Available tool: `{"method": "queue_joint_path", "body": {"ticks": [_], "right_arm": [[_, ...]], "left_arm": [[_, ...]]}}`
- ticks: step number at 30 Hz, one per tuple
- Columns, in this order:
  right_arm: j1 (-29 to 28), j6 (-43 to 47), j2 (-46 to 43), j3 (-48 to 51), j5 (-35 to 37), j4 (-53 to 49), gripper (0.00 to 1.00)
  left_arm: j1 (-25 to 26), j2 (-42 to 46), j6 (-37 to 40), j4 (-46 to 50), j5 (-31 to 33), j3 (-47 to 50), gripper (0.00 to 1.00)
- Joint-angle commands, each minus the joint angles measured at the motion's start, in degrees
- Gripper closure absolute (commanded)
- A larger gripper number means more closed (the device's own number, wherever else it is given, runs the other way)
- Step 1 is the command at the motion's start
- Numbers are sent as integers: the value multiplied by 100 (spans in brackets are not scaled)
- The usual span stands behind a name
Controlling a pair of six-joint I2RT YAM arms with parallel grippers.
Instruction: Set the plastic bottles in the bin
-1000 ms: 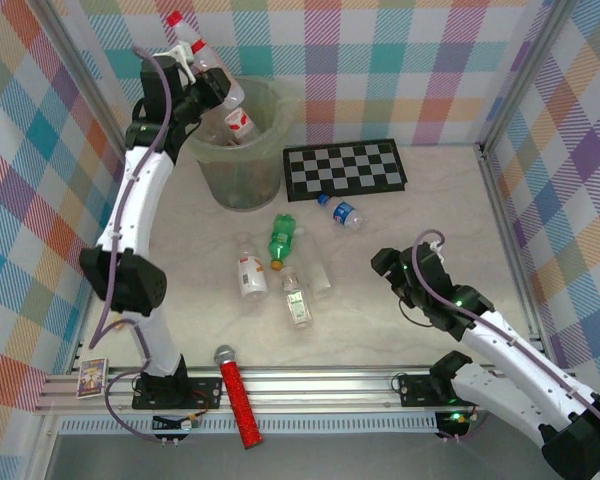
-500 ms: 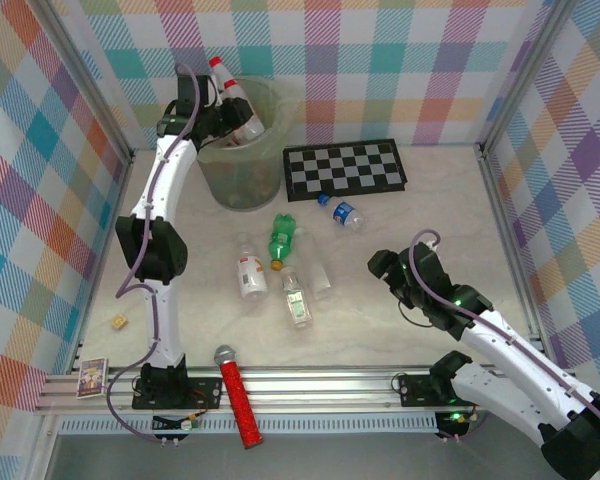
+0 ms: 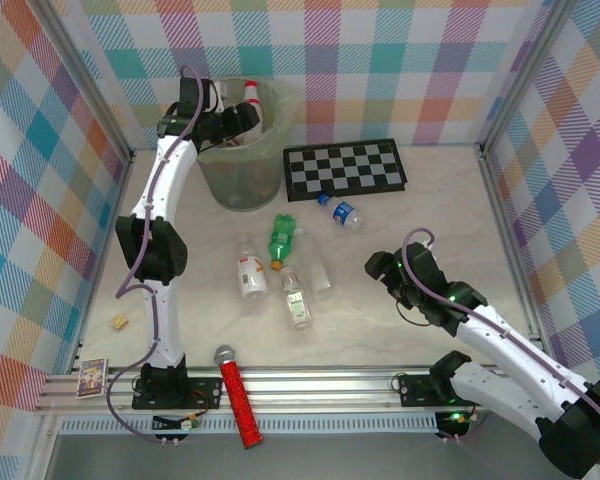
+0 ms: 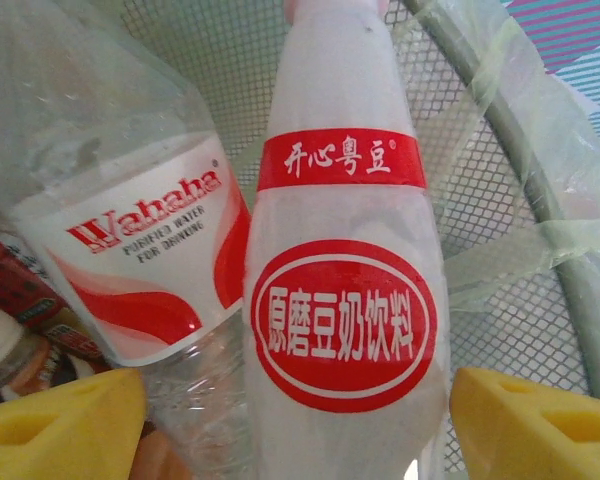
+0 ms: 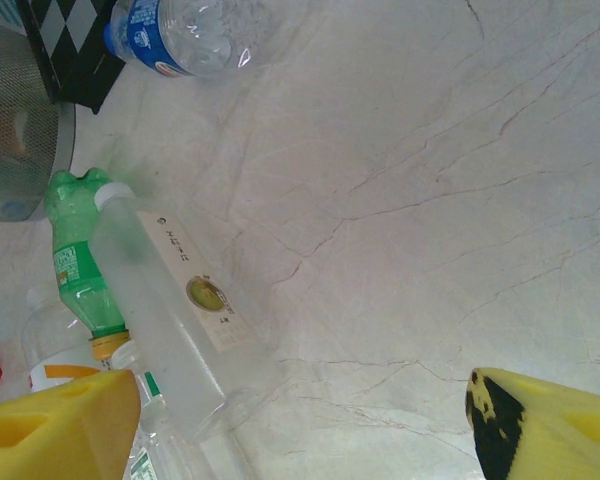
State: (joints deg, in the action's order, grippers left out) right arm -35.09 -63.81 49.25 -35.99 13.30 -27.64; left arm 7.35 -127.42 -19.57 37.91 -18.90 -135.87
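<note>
My left gripper [image 3: 235, 118] hangs over the rim of the pale-green bin [image 3: 242, 178], open. A white bottle with a red label [image 4: 345, 300] stands loose between its yellow fingers [image 4: 65, 425], neck pointing away, inside the bin's mesh wall [image 4: 500, 200]. Its red cap [image 3: 250, 92] shows inside the rim. A clear Wahaha bottle [image 4: 140, 250] lies beside it in the bin. On the table lie a green bottle [image 3: 282, 238], a blue-labelled one [image 3: 342, 213], a red-and-white-labelled one [image 3: 250, 275] and clear ones [image 3: 297, 298]. My right gripper [image 3: 382, 268] is open, right of them, above bare table [image 5: 400, 250].
A black-and-white chequered board [image 3: 345, 168] lies right of the bin. A red microphone [image 3: 238, 395] rests at the near rail. A small card [image 3: 92, 377] and a small block [image 3: 119, 322] sit near left. In the right wrist view a frosted bottle [image 5: 170, 300] lies nearest my left finger.
My left gripper has opened and let go of the white bottle, which has sunk lower into the bin. The right arm has crept slightly left.
</note>
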Motion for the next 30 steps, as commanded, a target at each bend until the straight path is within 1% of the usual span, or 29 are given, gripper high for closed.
{"method": "queue_joint_path", "body": {"ticks": [1,6,11,15,21,25,28,30], "right_arm": [[37,101,111,-147,-139,226,15],[37,95,284,-222,-272,238,14],[37,136,360,-358,-302,105,13],[37,126,397,-426,-327,31,13],[36,87,487,-487,-337,37,13],[31,332,796,-707,-501,43,13],[34,567,1148,-937,-573,-5,12],[34,512,1382,-1106,-546,-31,12]], "left_arm": [[-41,505,280,85,176,-9,21],[-24,538,267,36,47,32,26],[54,390,156,-90,-166,50,30],[108,263,105,-86,-139,65,31],[111,251,136,-61,-313,78,31],[92,517,262,-64,-216,118,29],[68,806,359,-72,-164,207,23],[56,1052,448,-81,-71,338,20]]}}
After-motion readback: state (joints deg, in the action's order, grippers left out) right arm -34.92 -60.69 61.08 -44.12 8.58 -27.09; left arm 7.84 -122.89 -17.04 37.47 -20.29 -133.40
